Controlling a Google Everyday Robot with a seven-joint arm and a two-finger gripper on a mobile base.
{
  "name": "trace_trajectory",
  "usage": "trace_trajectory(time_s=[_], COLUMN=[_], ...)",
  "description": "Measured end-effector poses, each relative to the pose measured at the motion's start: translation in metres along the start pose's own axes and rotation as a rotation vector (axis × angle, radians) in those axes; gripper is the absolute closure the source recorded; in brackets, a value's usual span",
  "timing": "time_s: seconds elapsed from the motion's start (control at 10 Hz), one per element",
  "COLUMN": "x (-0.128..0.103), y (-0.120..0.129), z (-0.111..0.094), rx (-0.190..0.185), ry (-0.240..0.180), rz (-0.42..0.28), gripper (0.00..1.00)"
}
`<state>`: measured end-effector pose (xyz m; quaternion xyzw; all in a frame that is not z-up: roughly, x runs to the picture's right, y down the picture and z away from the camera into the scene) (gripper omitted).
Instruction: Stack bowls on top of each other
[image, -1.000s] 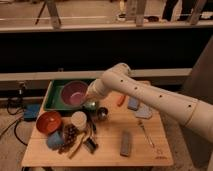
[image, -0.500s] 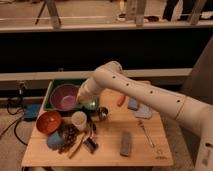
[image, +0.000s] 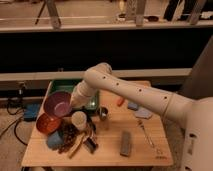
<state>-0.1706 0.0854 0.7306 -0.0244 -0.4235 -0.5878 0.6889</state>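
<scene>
The purple bowl (image: 57, 104), violet inside, hangs tilted above the table's left side, just over and right of the orange-red bowl (image: 47, 123), which stands on the table. My gripper (image: 75, 102) is at the purple bowl's right rim, shut on it. The white arm (image: 125, 89) reaches in from the right. The purple bowl does not touch the orange-red bowl.
The green tray (image: 94, 101) lies behind the gripper. A white cup (image: 78, 119), a blue item (image: 55, 140) and a heap of utensils (image: 76, 141) sit beside the orange-red bowl. A metal cup (image: 102, 113), a grey block (image: 125, 143) and a fork (image: 145, 133) lie to the right.
The purple bowl has been carried out of the green tray, left and toward the front, and now hangs over the orange-red bowl. The arm swung left with it.
</scene>
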Motion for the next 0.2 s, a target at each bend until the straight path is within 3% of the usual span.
trace_trajectory(time_s=[0.2], x=[-0.0082], y=[-0.0072], z=[0.0168], rx=[-0.010], ry=[-0.036], rz=[-0.023], gripper=[1.00])
